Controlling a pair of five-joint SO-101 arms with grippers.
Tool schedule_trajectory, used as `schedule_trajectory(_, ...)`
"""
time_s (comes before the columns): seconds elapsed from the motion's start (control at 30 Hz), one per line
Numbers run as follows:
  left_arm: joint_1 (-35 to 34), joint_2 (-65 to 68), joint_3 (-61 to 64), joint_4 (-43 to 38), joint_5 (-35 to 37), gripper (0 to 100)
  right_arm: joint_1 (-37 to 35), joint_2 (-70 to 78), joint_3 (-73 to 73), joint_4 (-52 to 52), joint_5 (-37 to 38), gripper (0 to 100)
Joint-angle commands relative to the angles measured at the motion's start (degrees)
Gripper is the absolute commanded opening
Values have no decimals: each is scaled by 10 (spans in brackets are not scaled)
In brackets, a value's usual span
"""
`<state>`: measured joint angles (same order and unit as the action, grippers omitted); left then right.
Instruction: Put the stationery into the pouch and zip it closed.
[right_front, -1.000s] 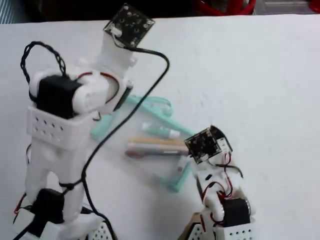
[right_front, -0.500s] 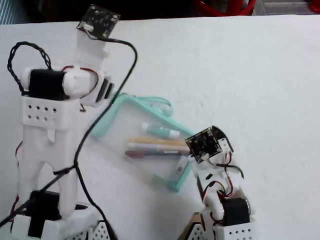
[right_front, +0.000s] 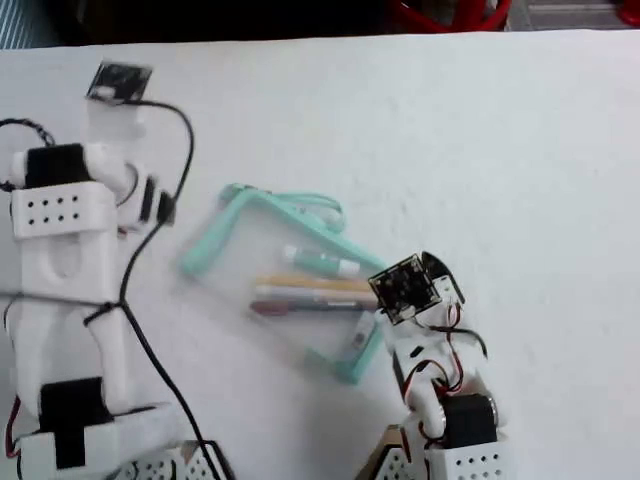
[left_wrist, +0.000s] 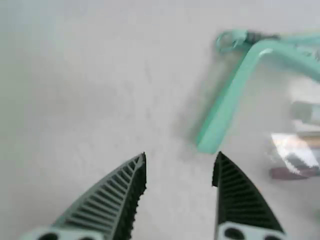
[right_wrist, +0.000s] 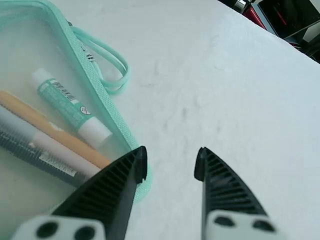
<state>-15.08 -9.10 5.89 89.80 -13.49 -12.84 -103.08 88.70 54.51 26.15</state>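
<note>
**Both grippers released, stationery inside the clear pouch**

Closest to the near edge of the desk (right_front: 520, 150), the right gripper (right_wrist: 170, 157) hangs with its jaws parted and nothing between them. One finger overlaps the mint trim at the pouch's nearest corner, and the gap between the jaws sits over bare desk just beside that trim.

The pouch (right_front: 240, 262), clear with a mint border, lies flat around the middle of the desk. Through its wall four items show side by side: a dark pen (right_front: 290, 308) nearest, then a white pen (right_front: 300, 295), a yellow pencil (right_front: 310, 284) and a green tube (right_front: 320, 263) with a white cap. Whether the zip is shut cannot be told.

On the pouch's far side a mint strap loop (right_front: 338, 212) rests on the desk.

Toward the left edge, the left gripper (left_wrist: 180, 165) is also spread and empty, over bare desk near the pouch's mint end, apart from it.
</note>
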Motion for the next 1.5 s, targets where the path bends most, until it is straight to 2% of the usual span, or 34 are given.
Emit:
schedule_trajectory(0.0, -23, 73, 23, 26, 4, 245, 3, -1, -3, -12, 5, 159)
schedule_trajectory(0.1, -15, 176, 5, 27, -16, 248, 3, -1, -3, -12, 5, 159)
schedule_trajectory(0.2, 15, 255, -60, 36, -113, 245, 4, -1, -3, -12, 5, 159)
schedule_trajectory(0.27, 29, 281, -107, 53, -155, 247, 4, -1, -3, -12, 5, 159)
schedule_trajectory(0.4, 65, 301, -187, 109, -191, 249, 4, -1, -3, -12, 5, 159)
schedule_trajectory(0.63, 95, 353, -262, 108, -190, 295, 3, -1, -3, -12, 5, 159)
schedule_trajectory(0.97, 109, 451, -324, 113, -190, 297, 0, -1, -3, -13, 6, 159)
schedule_trajectory(1.27, 193, 458, -266, 113, -190, 294, 0, -1, -3, -13, 6, 159)
schedule_trajectory(1.47, 197, 458, -265, 113, -171, 281, 3, -1, -3, -13, 6, 159)
